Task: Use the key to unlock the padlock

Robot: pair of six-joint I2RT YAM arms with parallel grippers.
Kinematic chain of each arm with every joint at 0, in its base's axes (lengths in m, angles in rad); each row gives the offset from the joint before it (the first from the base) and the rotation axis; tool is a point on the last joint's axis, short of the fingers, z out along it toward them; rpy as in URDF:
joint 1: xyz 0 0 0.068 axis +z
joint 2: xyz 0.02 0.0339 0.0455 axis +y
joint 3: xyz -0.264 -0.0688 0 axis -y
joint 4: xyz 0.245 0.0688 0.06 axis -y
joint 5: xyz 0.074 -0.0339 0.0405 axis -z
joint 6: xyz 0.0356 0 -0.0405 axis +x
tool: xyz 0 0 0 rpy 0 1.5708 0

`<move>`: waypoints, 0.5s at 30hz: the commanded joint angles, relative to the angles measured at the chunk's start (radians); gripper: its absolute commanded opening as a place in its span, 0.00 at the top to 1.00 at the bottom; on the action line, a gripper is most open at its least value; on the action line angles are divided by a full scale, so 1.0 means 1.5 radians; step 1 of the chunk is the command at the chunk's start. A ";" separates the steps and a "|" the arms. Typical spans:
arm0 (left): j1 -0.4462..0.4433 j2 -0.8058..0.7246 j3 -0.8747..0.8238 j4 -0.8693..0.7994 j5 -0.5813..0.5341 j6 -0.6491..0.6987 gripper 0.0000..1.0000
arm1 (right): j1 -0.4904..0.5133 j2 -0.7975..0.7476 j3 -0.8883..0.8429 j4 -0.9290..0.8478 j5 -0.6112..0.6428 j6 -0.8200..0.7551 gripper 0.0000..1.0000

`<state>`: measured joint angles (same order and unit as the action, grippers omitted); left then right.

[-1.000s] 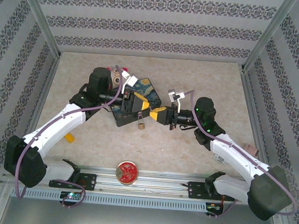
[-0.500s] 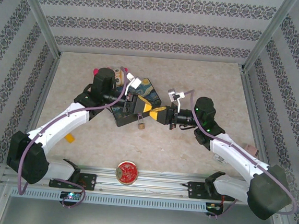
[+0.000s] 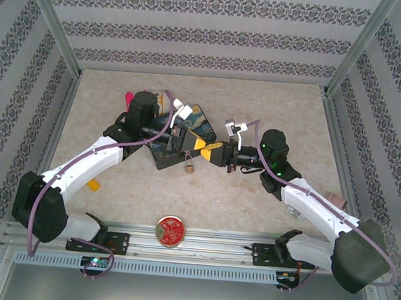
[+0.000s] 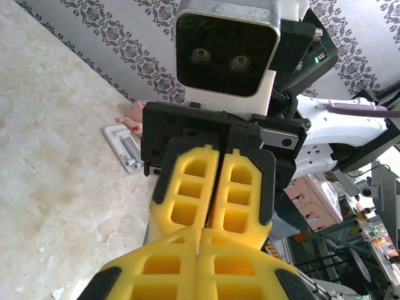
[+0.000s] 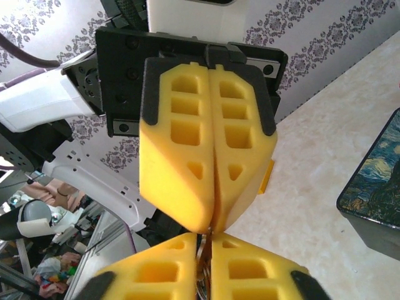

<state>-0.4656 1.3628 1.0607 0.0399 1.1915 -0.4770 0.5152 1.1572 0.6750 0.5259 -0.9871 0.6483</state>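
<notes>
Padlock | at starry box edge | red tin well apart

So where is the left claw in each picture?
Top view: the left claw is in the middle.
Left wrist view: left claw at the bottom middle.
Right wrist view: left claw in the centre, facing the camera.
Shared landmark: the right claw, tip to tip with it.

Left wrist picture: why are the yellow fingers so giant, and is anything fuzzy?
Left wrist view: the yellow foam fingers sit close to the lens, so they look huge but sharp; the cluttered room at lower right is fuzzy. Top external view: soft, even light, no glare, yet the tiny brass-gold padlock is too small for detail.
</notes>
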 commanded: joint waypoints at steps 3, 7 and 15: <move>-0.008 -0.028 0.031 -0.072 -0.069 0.079 1.00 | -0.003 -0.009 -0.014 0.004 0.048 -0.010 0.68; -0.008 -0.038 0.031 -0.078 -0.111 0.083 1.00 | -0.005 -0.030 -0.037 0.009 0.088 -0.005 0.63; -0.008 -0.030 0.027 -0.052 -0.119 0.058 1.00 | -0.006 -0.071 -0.069 0.049 0.187 0.067 0.59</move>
<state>-0.4702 1.3277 1.0740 -0.0456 1.0183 -0.3931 0.5125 1.0664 0.5888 0.5320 -0.7837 0.6880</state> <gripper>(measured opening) 0.045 0.411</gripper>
